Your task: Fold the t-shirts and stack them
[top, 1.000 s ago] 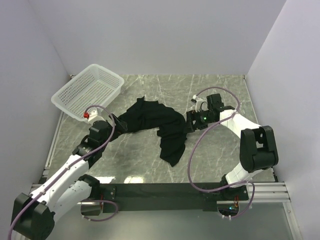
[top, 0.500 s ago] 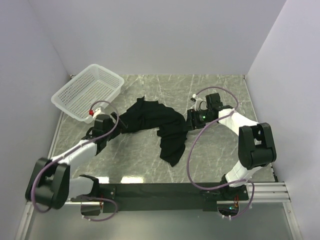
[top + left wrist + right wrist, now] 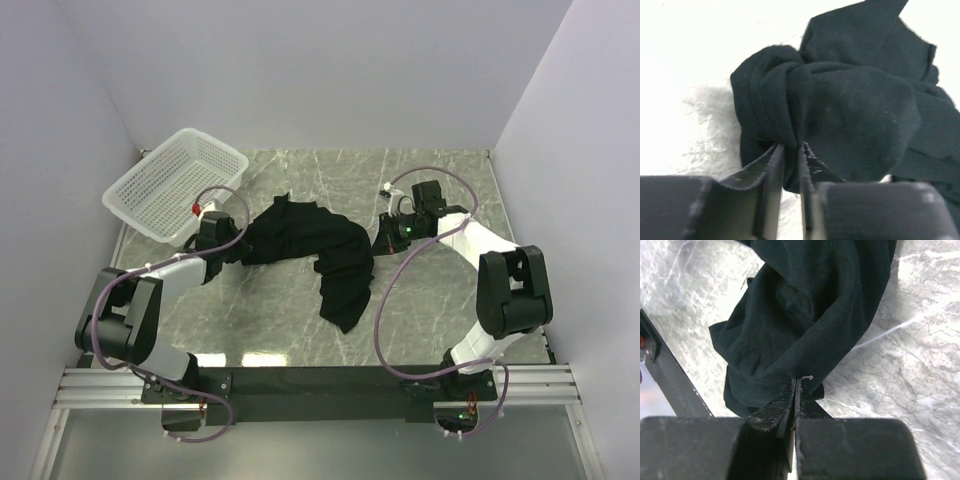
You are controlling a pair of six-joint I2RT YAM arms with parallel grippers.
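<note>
**Both grippers on the shirt, set up to spread it**

The black t-shirt (image 3: 310, 245) lies crumpled on the marble table (image 3: 430, 300), just right of the white mesh basket (image 3: 175, 185). Your left gripper (image 3: 790, 150) is clamped on the bunched end nearest the basket. Your right gripper (image 3: 796, 382) has its jaws pressed together on a thin edge at the end farthest from the basket. Holding opposite ends likely lets you pull it flat before folding.

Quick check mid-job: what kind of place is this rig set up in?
Most likely a lab test cell, not a home: plain white walls box in a marble-patterned tabletop, a metal rail runs along its near edge, and the props are a white basket and one black t-shirt.
</note>
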